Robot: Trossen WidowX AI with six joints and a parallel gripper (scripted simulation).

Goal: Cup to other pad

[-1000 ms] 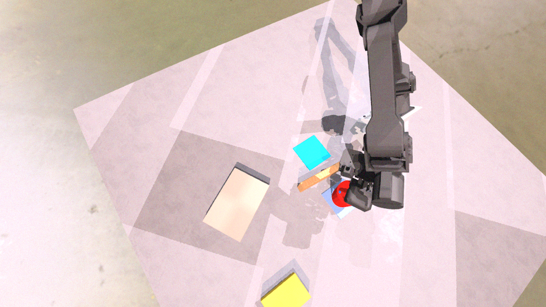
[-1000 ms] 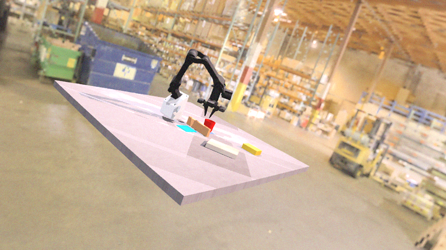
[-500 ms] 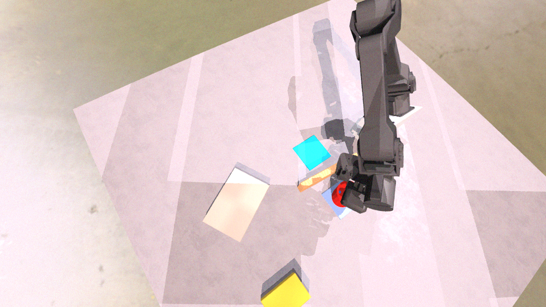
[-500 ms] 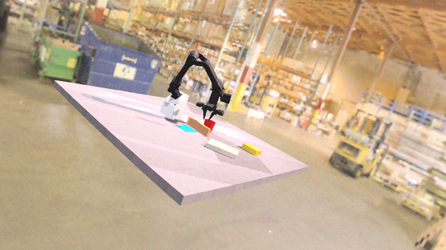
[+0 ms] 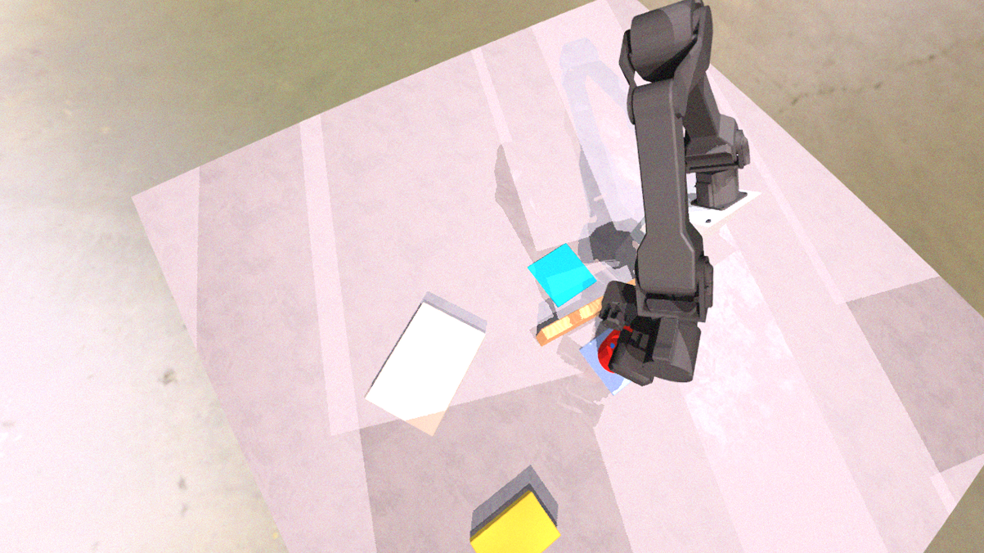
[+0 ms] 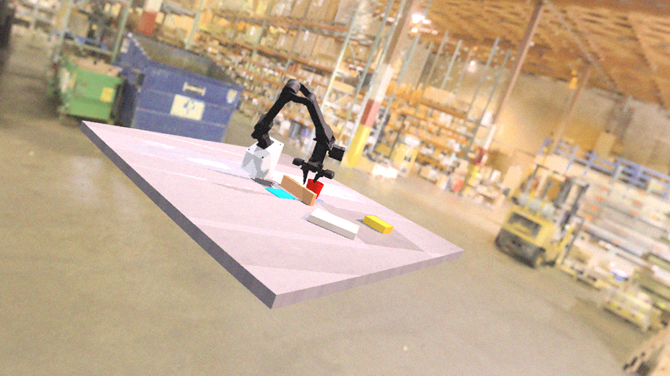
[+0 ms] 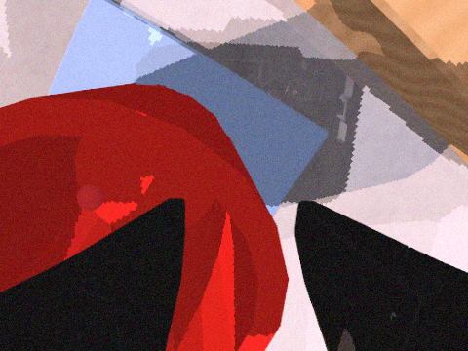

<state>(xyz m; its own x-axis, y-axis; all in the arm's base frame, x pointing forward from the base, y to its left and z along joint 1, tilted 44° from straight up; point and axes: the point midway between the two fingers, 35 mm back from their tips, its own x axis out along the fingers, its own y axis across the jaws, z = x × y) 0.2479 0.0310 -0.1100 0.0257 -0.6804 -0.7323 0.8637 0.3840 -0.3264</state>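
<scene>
A red cup [image 5: 605, 353] [image 6: 315, 187] [image 7: 161, 114] stands upright on the pale blue pad [image 5: 595, 369] [image 7: 268, 127]. A reddish marble [image 7: 89, 197] shows inside it in the wrist view, and a small blue marble shows in the top view; other marbles are hidden. My gripper [image 6: 310, 182] [image 7: 241, 215] is partly open at the cup's rim. In the wrist view one finger is over the cup's inside and the other is outside, with the cup wall between them and a gap beside it. The other pad, cyan [image 5: 561, 276] [image 6: 280, 193], is bare.
An upright wooden board [image 5: 571, 321] [image 6: 297, 189] [image 7: 450, 24] stands between the two pads. A flat white block [image 5: 428, 360] [image 6: 332, 222] lies beyond the cyan pad, and a yellow block [image 5: 516, 532] [image 6: 377, 223] lies farther from the arm's base.
</scene>
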